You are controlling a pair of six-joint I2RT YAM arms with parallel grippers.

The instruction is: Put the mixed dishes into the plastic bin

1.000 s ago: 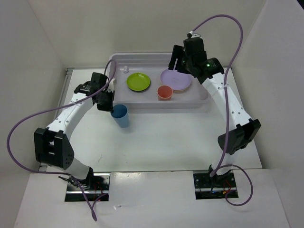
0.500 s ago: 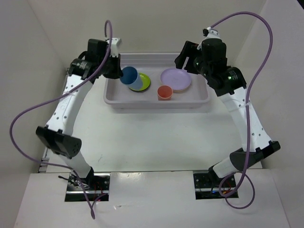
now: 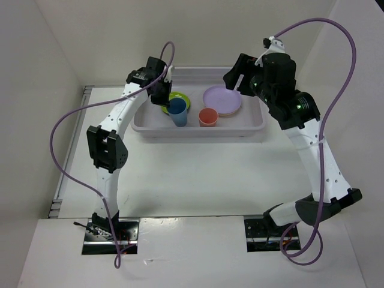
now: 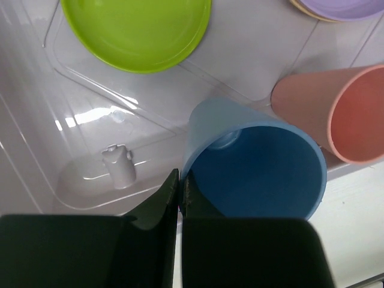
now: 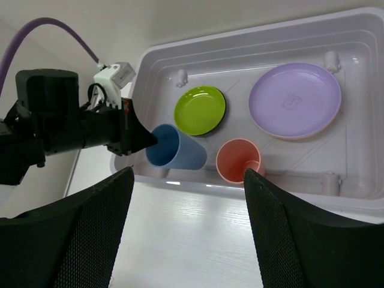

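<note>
My left pincer [image 4: 179,183] is nearly closed, nipping the thin rim of the blue cup [image 4: 258,168] between its two dark fingers. I hold the cup tilted inside the plastic bin [image 3: 198,132], which sits at the far edge of the bench [image 3: 198,174]. I judge this to be the release step: next I level the cup, lower it and open. I cannot tell whether its base touches the floor. The bin is glossy, opaque and ribbed. Beside the cup lie the round, shallow lime-green plate [image 4: 135,30], the matte tapered coral-pink cup [image 3: 208,116] and the smooth lavender plate [image 3: 222,99]. My right pincer [image 5: 187,173] hangs wide open over the bin, holding nothing.
</note>
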